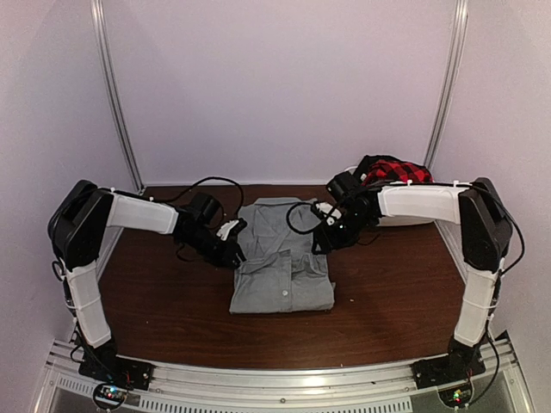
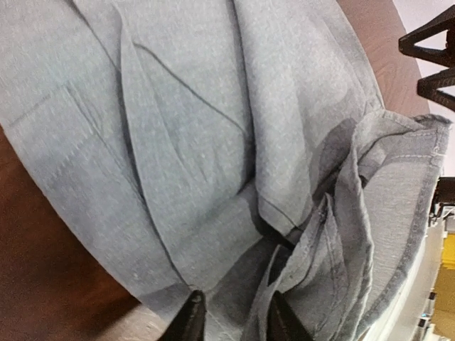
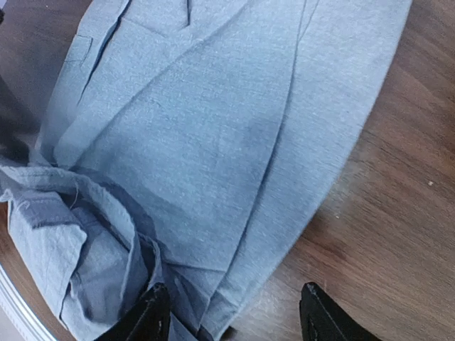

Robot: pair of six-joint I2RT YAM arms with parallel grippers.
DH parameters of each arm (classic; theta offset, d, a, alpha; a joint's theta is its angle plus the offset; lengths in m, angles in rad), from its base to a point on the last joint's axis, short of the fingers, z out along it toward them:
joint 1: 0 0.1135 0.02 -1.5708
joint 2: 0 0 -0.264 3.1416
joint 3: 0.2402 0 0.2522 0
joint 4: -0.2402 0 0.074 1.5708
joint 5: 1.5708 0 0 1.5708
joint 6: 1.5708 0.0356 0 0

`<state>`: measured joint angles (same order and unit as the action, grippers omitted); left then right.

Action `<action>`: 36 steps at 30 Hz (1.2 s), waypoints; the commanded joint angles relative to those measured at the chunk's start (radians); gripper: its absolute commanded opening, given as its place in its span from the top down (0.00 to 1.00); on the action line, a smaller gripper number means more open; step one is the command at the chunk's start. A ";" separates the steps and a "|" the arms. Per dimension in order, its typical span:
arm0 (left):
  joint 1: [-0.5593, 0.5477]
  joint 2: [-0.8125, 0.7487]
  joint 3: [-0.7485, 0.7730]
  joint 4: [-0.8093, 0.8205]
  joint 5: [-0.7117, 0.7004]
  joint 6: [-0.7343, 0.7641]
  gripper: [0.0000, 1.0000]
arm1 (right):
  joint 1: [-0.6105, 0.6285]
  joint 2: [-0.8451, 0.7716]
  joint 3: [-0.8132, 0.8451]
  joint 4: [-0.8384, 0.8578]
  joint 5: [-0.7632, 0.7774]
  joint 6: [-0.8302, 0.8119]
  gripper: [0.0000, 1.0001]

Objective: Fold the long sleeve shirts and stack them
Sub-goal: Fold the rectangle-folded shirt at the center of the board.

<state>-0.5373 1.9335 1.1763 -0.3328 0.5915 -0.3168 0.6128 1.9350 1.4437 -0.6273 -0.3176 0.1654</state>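
Note:
A light-grey button-up shirt [image 1: 284,275] lies partly folded in the middle of the brown table [image 1: 387,297]. My left gripper [image 1: 231,247] is at the shirt's left edge. In the left wrist view [image 2: 234,321] its jaws stand partly open, with a rumpled fold of the grey cloth [image 2: 199,142] between them. My right gripper [image 1: 325,231] is at the shirt's right edge. In the right wrist view [image 3: 233,321] it is wide open and straddles the cloth's edge [image 3: 213,128], one finger over bunched cloth and the other over bare wood.
A red-and-black plaid garment [image 1: 396,170] lies bunched at the back right behind the right arm. White walls close the table at the back and sides. Bare wood [image 3: 398,213] shows to the right of the shirt.

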 commanded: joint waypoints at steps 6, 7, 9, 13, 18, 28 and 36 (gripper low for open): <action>0.023 -0.168 -0.075 0.165 -0.191 -0.100 0.38 | 0.007 -0.308 -0.346 0.218 -0.067 0.205 0.25; 0.023 -0.187 -0.091 0.182 -0.202 -0.108 0.36 | 0.017 -0.323 -0.375 0.236 -0.073 0.223 0.24; 0.023 -0.224 -0.136 0.225 -0.219 -0.129 0.30 | 0.039 -0.341 -0.419 0.265 -0.074 0.250 0.23; 0.023 -0.295 -0.253 0.357 -0.224 -0.184 0.18 | 0.068 -0.334 -0.471 0.338 -0.087 0.290 0.23; 0.022 -0.316 -0.372 0.496 -0.110 -0.215 0.13 | 0.092 -0.278 -0.463 0.381 -0.114 0.299 0.31; -0.014 -0.233 -0.407 0.593 -0.051 -0.216 0.24 | 0.113 -0.208 -0.440 0.393 -0.095 0.299 0.43; -0.056 -0.129 -0.356 0.592 -0.044 -0.201 0.47 | 0.120 -0.168 -0.415 0.385 -0.079 0.271 0.50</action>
<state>-0.5709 1.7741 0.7841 0.2104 0.5308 -0.5297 0.7216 1.7447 1.0008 -0.2558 -0.4152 0.4507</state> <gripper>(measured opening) 0.585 0.547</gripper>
